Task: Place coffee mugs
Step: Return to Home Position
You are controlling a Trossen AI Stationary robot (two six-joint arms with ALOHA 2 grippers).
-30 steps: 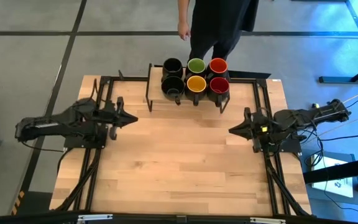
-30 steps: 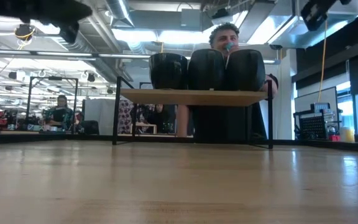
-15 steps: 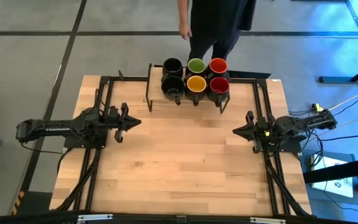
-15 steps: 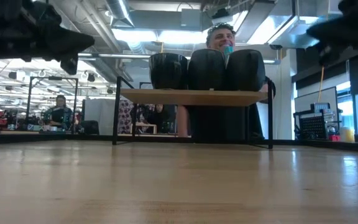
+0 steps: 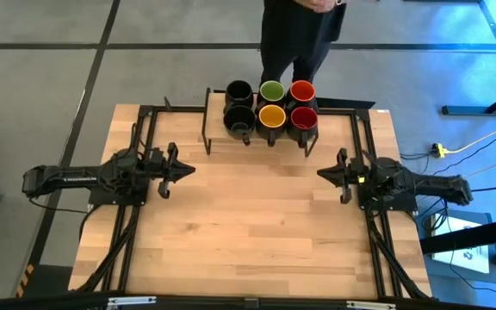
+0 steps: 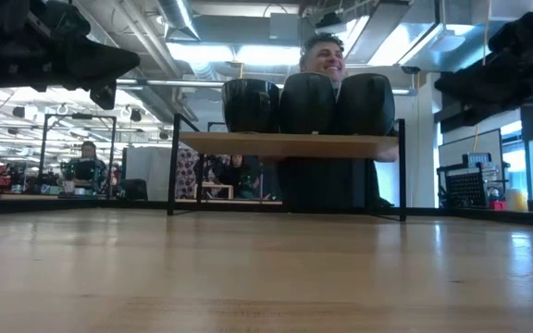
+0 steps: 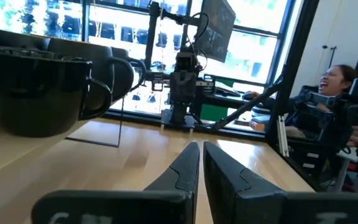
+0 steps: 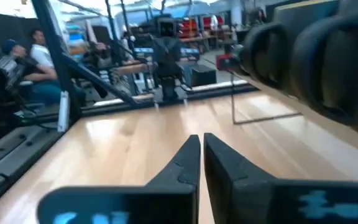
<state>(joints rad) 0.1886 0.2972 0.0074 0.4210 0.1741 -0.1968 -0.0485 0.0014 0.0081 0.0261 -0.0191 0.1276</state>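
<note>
Right now all 6 coffee mugs (image 6: 308, 104) sit on the small wooden shelf (image 5: 216, 138) at the far edge of the table (image 5: 248, 224), approx. mid-width. They form 2 rows of 3, packed close.

Back row, left to right in the high view: back black mug (image 5: 239, 89), green mug (image 5: 271, 89), back red mug (image 5: 302, 89). Front row: front black mug (image 5: 238, 114), yellow mug (image 5: 271, 116), front red mug (image 5: 304, 118). Count by inside colour: 2 black, 2 red, 1 green, 1 yellow; all black outside. Each inside shows only its own colour. Front-row handles point toward the table's middle.

The low view shows just 3 black outsides side by side on the shelf board, which stands on thin black metal legs.

Both arms are held up at the table's sides, well apart from the shelf & from each other. The left gripper (image 5: 183, 167) sits by the left edge & the right gripper (image 5: 324, 175) by the right edge, tips facing inward across the bare wood. In both wrist views the fingers are pressed nearly together w/ only a slit btwn them, holding nothing.

1 person in dark clothes (image 5: 300, 39) stands just behind the shelf. More people sit in the room beyond, too far off to tell more.
</note>
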